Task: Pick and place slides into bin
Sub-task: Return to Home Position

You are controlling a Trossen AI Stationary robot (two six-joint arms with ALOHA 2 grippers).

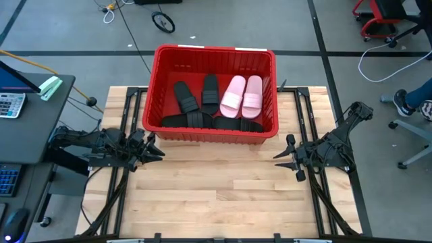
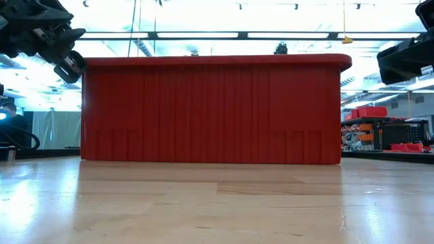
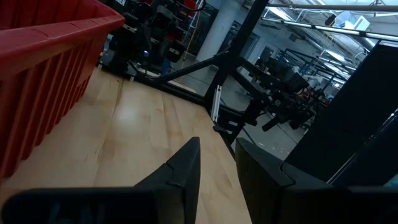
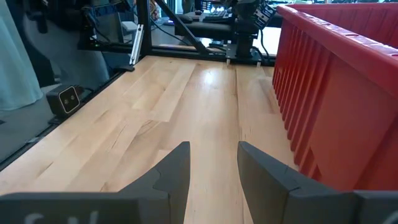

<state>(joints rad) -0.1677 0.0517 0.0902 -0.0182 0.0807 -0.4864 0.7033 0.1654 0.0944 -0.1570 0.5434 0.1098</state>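
Just off the near left corner of the red bin (image 1: 214, 51), the left hand (image 1: 154, 146) hangs with fingers parted, holding nothing. The right hand (image 1: 283, 150) hangs off the near right corner, also parted and empty. Inside the bin lie four black slides (image 1: 183, 96) and two pink slides (image 1: 241, 96). The bin stands at the far edge of the wooden counter (image 1: 216, 196).

Red bin (image 1: 213, 55), black and pink slides (image 1: 243, 96)

Count: 1 bin (image 1: 214, 49) at table's (image 1: 216, 196) far edge. In it: 4 black slides (image 1: 183, 96), 2 pink slides (image 1: 233, 96). Total 6 slides.
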